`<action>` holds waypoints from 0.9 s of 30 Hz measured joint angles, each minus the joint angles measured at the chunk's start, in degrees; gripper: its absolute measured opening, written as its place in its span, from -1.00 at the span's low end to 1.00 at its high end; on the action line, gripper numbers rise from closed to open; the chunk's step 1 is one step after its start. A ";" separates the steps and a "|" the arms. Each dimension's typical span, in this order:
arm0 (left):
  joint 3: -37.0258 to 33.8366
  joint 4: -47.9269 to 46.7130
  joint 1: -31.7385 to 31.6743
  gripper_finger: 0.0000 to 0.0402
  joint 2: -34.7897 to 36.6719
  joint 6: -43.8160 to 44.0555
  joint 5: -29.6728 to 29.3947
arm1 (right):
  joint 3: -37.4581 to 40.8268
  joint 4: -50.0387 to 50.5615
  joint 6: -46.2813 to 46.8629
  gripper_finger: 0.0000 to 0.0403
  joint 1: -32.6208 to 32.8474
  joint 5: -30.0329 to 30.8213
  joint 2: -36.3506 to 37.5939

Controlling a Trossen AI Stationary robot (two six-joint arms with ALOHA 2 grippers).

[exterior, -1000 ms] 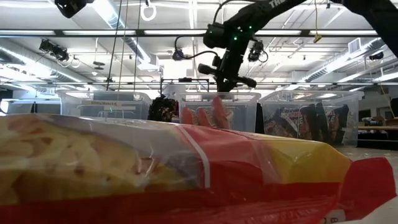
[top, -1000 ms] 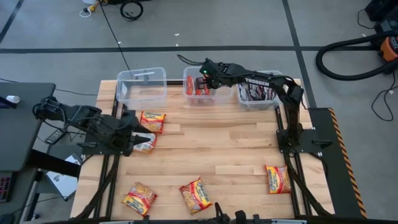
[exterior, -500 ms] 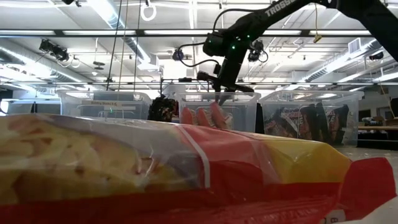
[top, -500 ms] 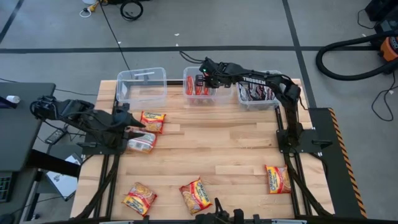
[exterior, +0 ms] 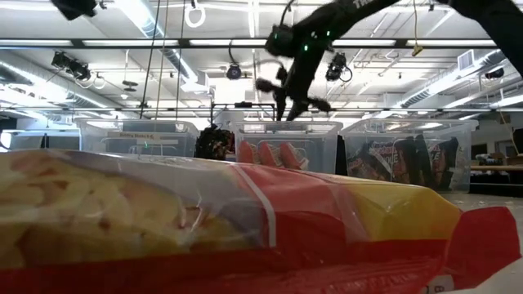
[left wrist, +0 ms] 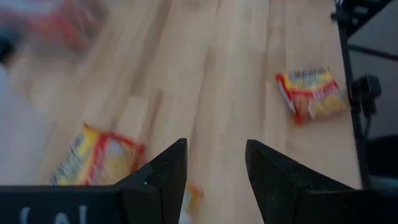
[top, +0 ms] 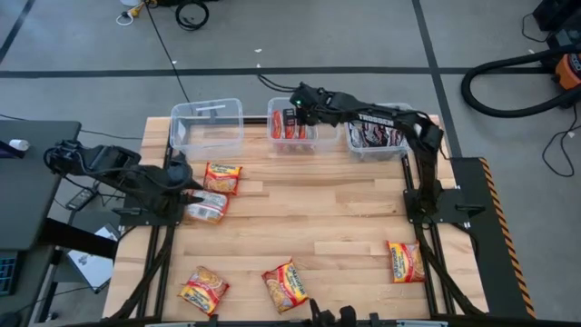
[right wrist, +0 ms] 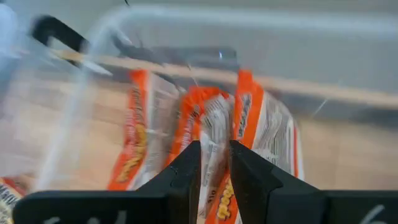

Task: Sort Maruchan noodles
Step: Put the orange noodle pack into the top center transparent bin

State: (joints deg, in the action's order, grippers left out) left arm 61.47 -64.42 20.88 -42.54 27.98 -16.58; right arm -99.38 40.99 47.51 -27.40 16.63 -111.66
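Observation:
Three clear bins stand along the far edge: a left bin [top: 207,127], a middle bin [top: 292,129] with red-and-silver Maruchan noodles [right wrist: 205,118] standing on edge, and a right bin [top: 375,138] with dark packets. Several orange-yellow packets lie flat on the table: two [top: 222,175] [top: 207,209] beside my left gripper [top: 186,182], others near the front [top: 203,289] [top: 286,284] [top: 405,261]. My left gripper [left wrist: 216,168] is open above the table with nothing between its fingers. My right gripper [right wrist: 215,163] hangs over the middle bin [exterior: 286,139], slightly open, clear of the packets [exterior: 270,153].
One packet [exterior: 245,220] lies close before the low camera and blocks most of that view. The table's middle [top: 327,204] is bare wood. Both arm bases stand at the table's left and right edges. A hose and cables lie on the floor beyond.
My right gripper has opened over the middle bin and risen. The red-and-silver packet that stood tall below it now sits lower among the others in the bin. My left gripper has drawn back toward the table's left edge, uncovering the packet beside it.

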 joint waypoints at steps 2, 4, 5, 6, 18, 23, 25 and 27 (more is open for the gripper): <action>-0.02 -2.17 0.86 -0.17 -0.22 1.99 2.33 | -0.33 -0.10 -2.09 -0.57 1.24 3.84 2.02; -0.02 -3.60 2.52 -0.17 -0.86 4.37 3.67 | -0.64 -0.34 -4.41 -0.57 2.73 7.37 4.22; -0.02 -4.29 3.50 -0.17 -1.14 5.18 3.60 | -0.72 -0.78 -5.61 -0.57 3.60 8.73 5.49; -0.10 -4.95 4.46 -0.17 -1.55 6.12 3.29 | -0.72 -1.28 -6.83 -0.57 4.65 9.87 6.71; -20.93 -4.16 7.55 -0.17 -2.52 20.54 1.39 | -0.78 -2.98 -17.69 -0.59 21.13 3.46 15.03; -27.92 1.96 5.07 -0.17 -4.27 21.01 1.54 | -0.78 -4.17 -17.74 -0.59 26.83 4.52 15.35; -29.79 4.56 3.95 -0.17 -6.55 20.91 2.96 | -0.78 -5.09 -17.73 -0.59 28.44 4.49 15.35; -31.28 6.45 2.92 -0.17 -9.39 20.67 3.99 | -0.78 -6.27 -17.73 -0.59 29.77 4.41 15.35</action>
State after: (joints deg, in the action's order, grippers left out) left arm 30.19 -57.97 23.81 -51.93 48.66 -12.59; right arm -100.16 34.72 29.78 2.37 21.04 -96.31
